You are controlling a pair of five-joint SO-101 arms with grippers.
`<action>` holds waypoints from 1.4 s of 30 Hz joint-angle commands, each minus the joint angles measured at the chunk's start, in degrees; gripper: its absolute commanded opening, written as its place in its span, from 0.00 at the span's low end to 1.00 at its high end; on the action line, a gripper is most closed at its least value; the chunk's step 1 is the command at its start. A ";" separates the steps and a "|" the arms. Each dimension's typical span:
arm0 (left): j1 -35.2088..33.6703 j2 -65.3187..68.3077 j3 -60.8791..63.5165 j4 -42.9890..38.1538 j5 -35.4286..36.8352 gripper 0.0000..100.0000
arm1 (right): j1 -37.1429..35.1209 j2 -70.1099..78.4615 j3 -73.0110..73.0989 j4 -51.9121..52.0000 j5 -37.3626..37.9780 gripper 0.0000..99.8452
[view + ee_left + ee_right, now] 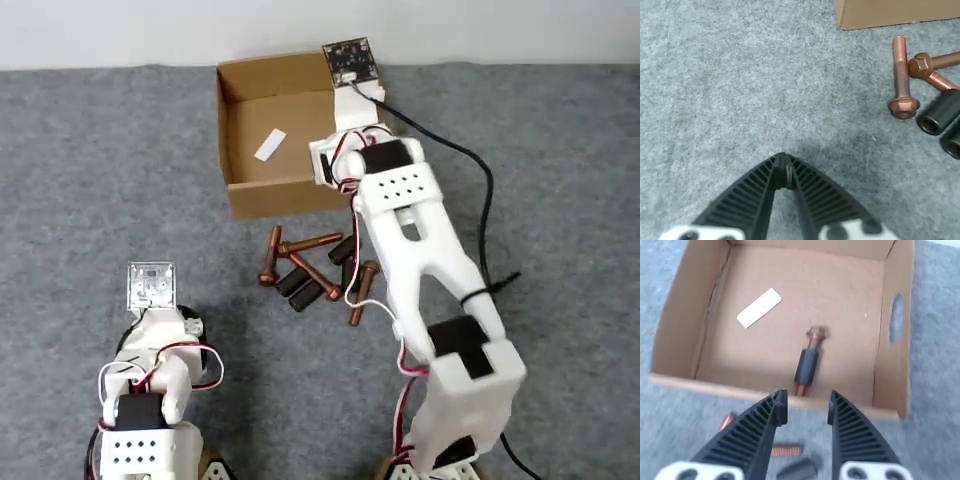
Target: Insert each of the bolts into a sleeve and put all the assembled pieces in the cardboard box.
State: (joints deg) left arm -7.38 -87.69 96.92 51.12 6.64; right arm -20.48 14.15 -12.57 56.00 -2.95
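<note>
A: Right tool (807,402)?
B: Released, jaws well apart, holding nothing. It hangs over the near wall of the open brown cardboard box (900,315). One assembled piece (807,362), a copper-coloured bolt through a black cylindrical sleeve, lies on the box floor just past that wall. Its long axis points away from the tool, head at the far end. There's a white paper slip (759,307) on the floor too, apart from it.
A: Loose parts?
B: A heap on the grey carpeted counter (100,150), just in front of the box. Copper-coloured metal bolts (310,242) splay every way, with black sleeves (300,280) among them. All of it lies behind the right tool, towards the arm bases.
A: Left tool (784,167)?
B: Clenched on nothing, low over bare counter. The heap is ahead and off to its right. The nearest bolt (901,75) runs lengthwise away from it, head end closest.
A: Which is closer?
B: Close call. My guess is that the left has the straight run, and the right would have to back off the box first.
</note>
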 commanded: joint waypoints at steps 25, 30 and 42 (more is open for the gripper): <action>-0.35 -0.44 -0.40 -1.23 -0.35 0.00 | -6.99 5.67 -2.90 36.97 -17.05 0.13; -0.35 -0.44 -0.40 -1.23 -0.35 0.00 | -6.11 10.33 -2.90 32.57 -16.70 0.13; -2.37 -0.44 -0.40 -1.49 -0.26 0.00 | -1.80 15.96 -2.90 26.33 -13.01 0.13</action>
State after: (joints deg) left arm -9.23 -87.69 96.92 51.12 6.64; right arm -23.56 30.24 -12.66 83.08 -16.84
